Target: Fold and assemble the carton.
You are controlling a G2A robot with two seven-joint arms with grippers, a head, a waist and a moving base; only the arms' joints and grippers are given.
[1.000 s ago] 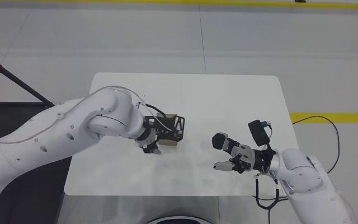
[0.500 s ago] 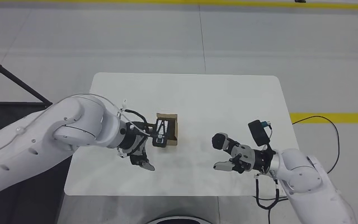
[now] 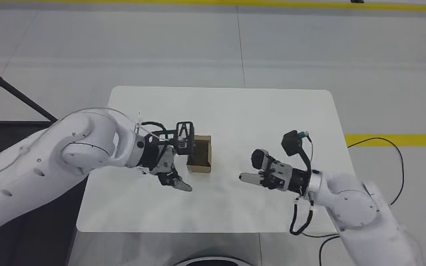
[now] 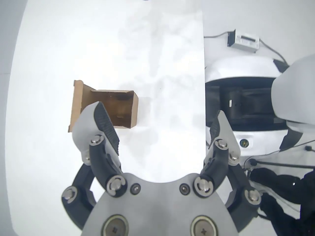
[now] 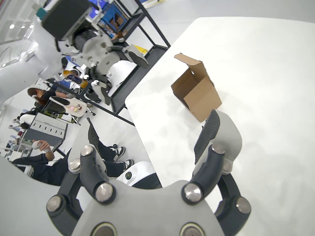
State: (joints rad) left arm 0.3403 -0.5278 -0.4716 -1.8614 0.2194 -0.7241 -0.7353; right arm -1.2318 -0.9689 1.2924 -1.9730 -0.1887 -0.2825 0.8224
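Note:
A small brown carton (image 3: 202,154) stands upright near the middle of the white table (image 3: 279,113), its open end facing up and one flap sticking out. My left gripper (image 3: 182,156) hangs just left of it, open wide, with nothing between its fingers. In the left wrist view the carton (image 4: 108,104) sits partly behind one finger (image 4: 105,121) of that gripper (image 4: 162,124). My right gripper (image 3: 253,167) is open and a short way right of the carton. In the right wrist view the carton (image 5: 196,94) stands beyond its gripper (image 5: 150,133).
The left gripper (image 5: 118,57) shows beyond the carton in the right wrist view. The table's near edge (image 4: 203,74) runs close beside the left gripper. Bare tabletop lies behind and to the right of the carton. Black shelving (image 5: 137,20) stands off the table.
My left gripper let go of the carton, rose a little and opened wide. The right gripper shifted left toward the carton and turned.

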